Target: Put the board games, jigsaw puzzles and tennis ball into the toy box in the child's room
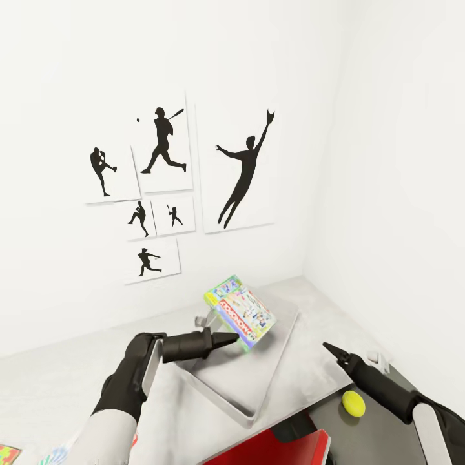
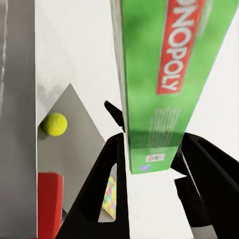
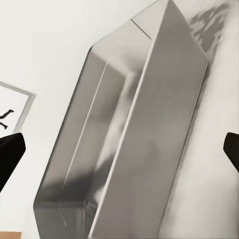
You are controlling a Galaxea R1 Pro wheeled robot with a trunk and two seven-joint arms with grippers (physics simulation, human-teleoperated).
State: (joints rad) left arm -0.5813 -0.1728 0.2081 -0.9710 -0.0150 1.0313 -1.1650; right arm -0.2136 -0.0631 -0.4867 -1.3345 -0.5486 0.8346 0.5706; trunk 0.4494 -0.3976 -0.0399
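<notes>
Pinched in the left gripper, the board game hangs tilted over the toy box, long axis running toward 11 o'clock, box mouth straight below, so probably just lower and let go. Right gripper spread wide and carrying nothing at 4 o'clock, beside the tennis ball. Left wrist view catches fingers clamping the game's green edge with ball behind; right wrist view gives the box's bare grey interior.

Head camera high, facing down toward the corner wall over the grey counter; both wrist cameras close above it; all share the open grey metal toy box.
</notes>
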